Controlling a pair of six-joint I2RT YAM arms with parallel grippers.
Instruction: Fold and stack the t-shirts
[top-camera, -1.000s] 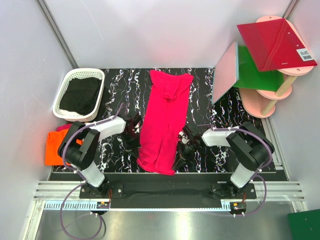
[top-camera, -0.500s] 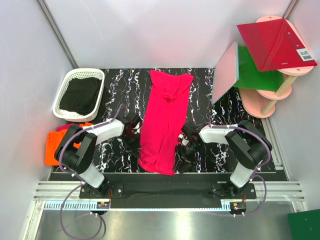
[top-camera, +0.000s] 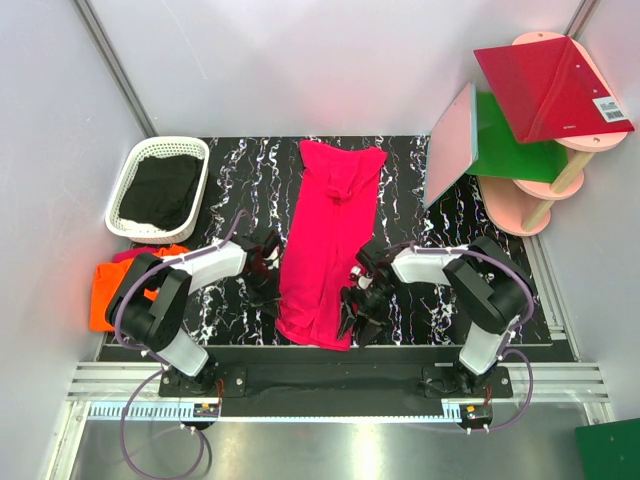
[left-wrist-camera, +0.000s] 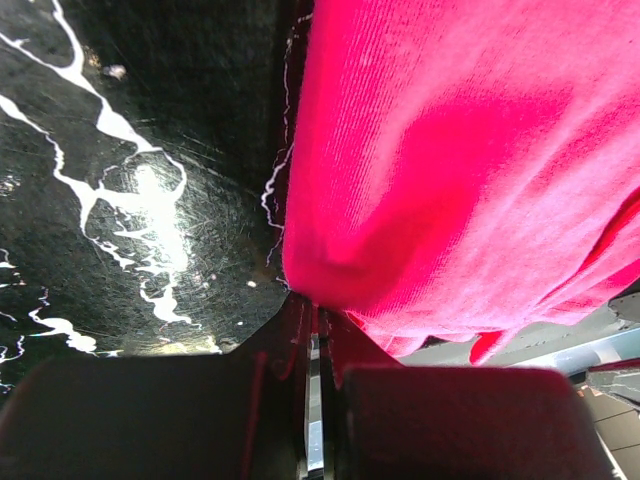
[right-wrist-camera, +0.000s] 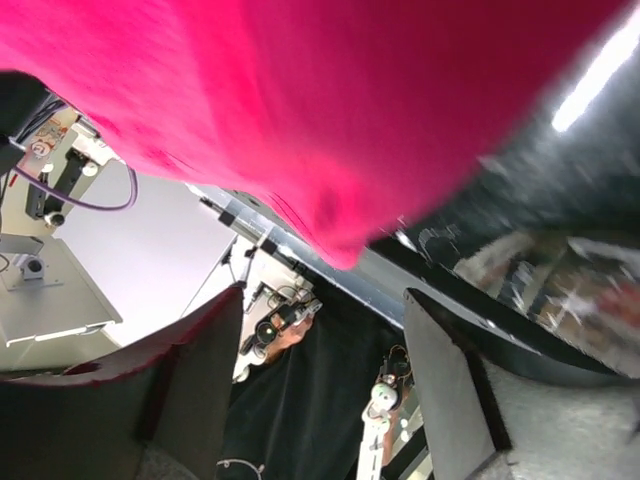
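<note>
The hot pink t-shirt (top-camera: 325, 240) lies as a long, narrow strip down the middle of the black marbled table (top-camera: 230, 170). My left gripper (top-camera: 270, 285) sits at its left edge; in the left wrist view the gripper (left-wrist-camera: 318, 318) is shut, with the pink t-shirt's (left-wrist-camera: 450, 150) hem pinched at the tips. My right gripper (top-camera: 354, 312) is at the shirt's lower right edge. In the right wrist view it (right-wrist-camera: 320, 345) stands open and empty, the pink t-shirt (right-wrist-camera: 300, 100) just beyond its fingertips. The orange t-shirt (top-camera: 105, 295) lies folded on the table's left side.
A white basket (top-camera: 132, 165) with dark cloth inside stands at the back left. A grey-pink panel (top-camera: 448, 145), a green one (top-camera: 515, 150) and a red one (top-camera: 550, 85) lean on a pink stand (top-camera: 520, 210) at the back right. The table's front edge runs just below the shirt's hem.
My right gripper has opened and let go of the pink shirt's right edge, shifting a little left and nearer. The left gripper stays shut at the left edge.
</note>
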